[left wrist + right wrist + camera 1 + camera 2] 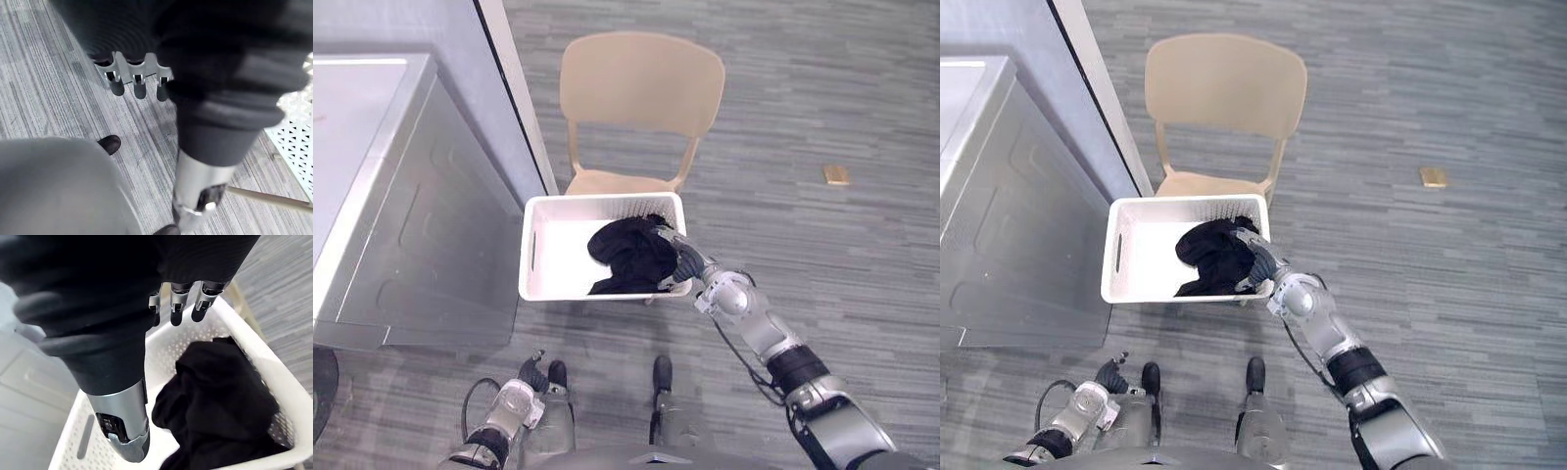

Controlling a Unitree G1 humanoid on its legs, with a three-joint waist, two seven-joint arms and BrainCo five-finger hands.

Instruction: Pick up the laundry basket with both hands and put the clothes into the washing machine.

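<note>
A white laundry basket (597, 199) rests on the seat of a beige chair (641, 83). A heap of black clothes (628, 257) lies in its right half; the left half shows bare white bottom. My right hand (680, 257) is at the basket's right rim, just beside the clothes. In the right wrist view its fingers (177, 303) are straight above the basket (274, 367) and the black clothes (215, 401), holding nothing. My left hand (530, 377) hangs low by my body, well short of the basket, its fingers (139, 81) relaxed over the floor.
A grey washing machine (391, 196) with a flat pale top stands at the left, close to the basket's left side. A white wall edge (519, 98) runs behind it. A small tan object (836, 174) lies on the striped grey floor at the right.
</note>
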